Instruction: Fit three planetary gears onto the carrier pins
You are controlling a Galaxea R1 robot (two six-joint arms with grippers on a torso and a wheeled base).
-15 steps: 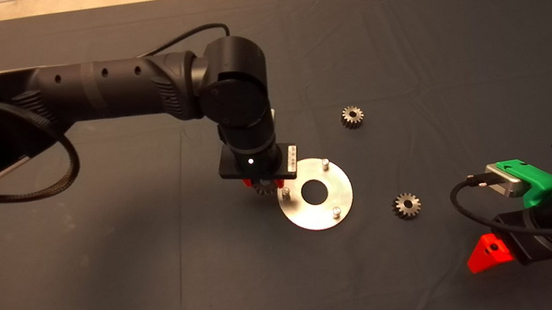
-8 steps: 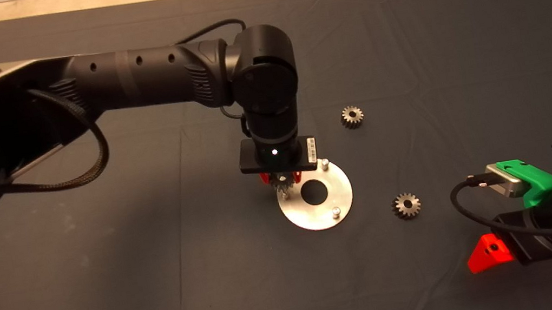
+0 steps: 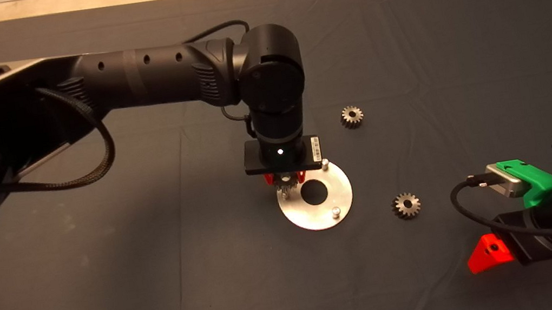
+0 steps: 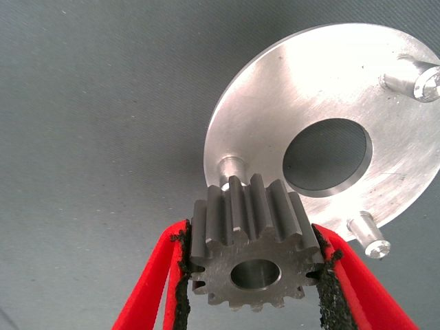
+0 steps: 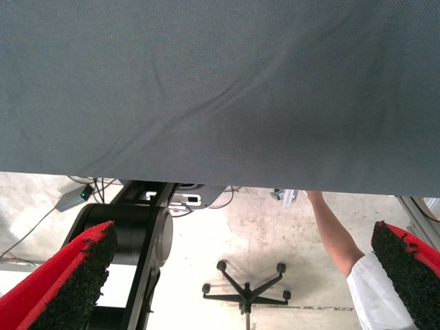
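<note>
My left gripper [image 3: 285, 179] is shut on one planetary gear [image 4: 256, 249], dark grey and toothed, its bore facing the left wrist camera. It hangs just above the left carrier pin [image 4: 232, 168] of the shiny round disc [image 3: 340, 201]. Two other carrier pins [image 3: 325, 163] [image 3: 336, 212] stand bare on the disc. Two more planetary gears lie flat on the mat, one [image 3: 352, 116] behind and right of the disc, the other [image 3: 406, 205] to its right. My right gripper [image 5: 240, 275] waits open at the mat's lower right edge [image 3: 488, 253].
The dark mat [image 3: 110, 289] covers the table, with pale floor beyond its far edge. The right wrist view shows the mat's edge, a chair base [image 5: 245, 289] on the floor and a person's arm [image 5: 337, 237].
My left arm has carried the gear rightward from beside the disc to over its left pin, most of the way in the first half second, then a slight further shift. The right arm stayed put.
</note>
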